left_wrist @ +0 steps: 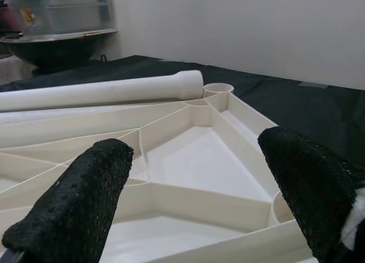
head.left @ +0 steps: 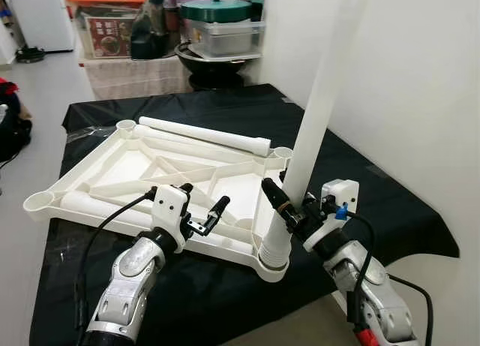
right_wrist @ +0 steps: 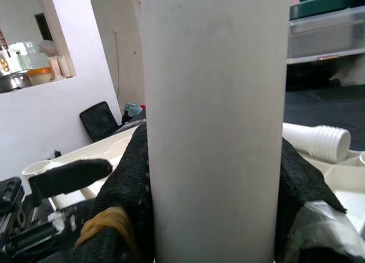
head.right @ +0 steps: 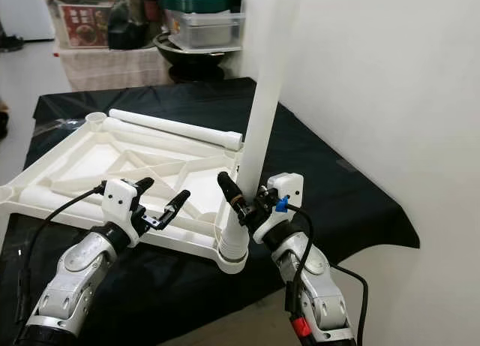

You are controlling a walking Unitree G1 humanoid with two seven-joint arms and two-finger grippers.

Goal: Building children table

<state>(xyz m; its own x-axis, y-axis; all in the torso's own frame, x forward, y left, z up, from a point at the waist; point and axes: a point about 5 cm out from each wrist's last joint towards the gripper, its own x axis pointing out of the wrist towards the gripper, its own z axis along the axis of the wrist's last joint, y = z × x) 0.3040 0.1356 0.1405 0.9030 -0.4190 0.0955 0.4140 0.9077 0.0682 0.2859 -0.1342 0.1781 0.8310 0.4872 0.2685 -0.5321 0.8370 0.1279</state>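
A tall white leg (head.left: 319, 98) is pinched near its ribbed bottom by the right gripper (head.left: 289, 209) and stood up in a corner hole of the white upside-down tabletop (head.left: 142, 162), over which the left gripper (head.left: 204, 211) is held spread, while one more leg (head.left: 202, 133) is laid across it.

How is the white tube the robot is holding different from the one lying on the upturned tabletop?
The held leg stands upright in a corner socket of the tabletop; the loose leg lies flat across its far edge. The right gripper clamps the held leg; nothing touches the loose leg. Both are white tubes with ribbed ends.
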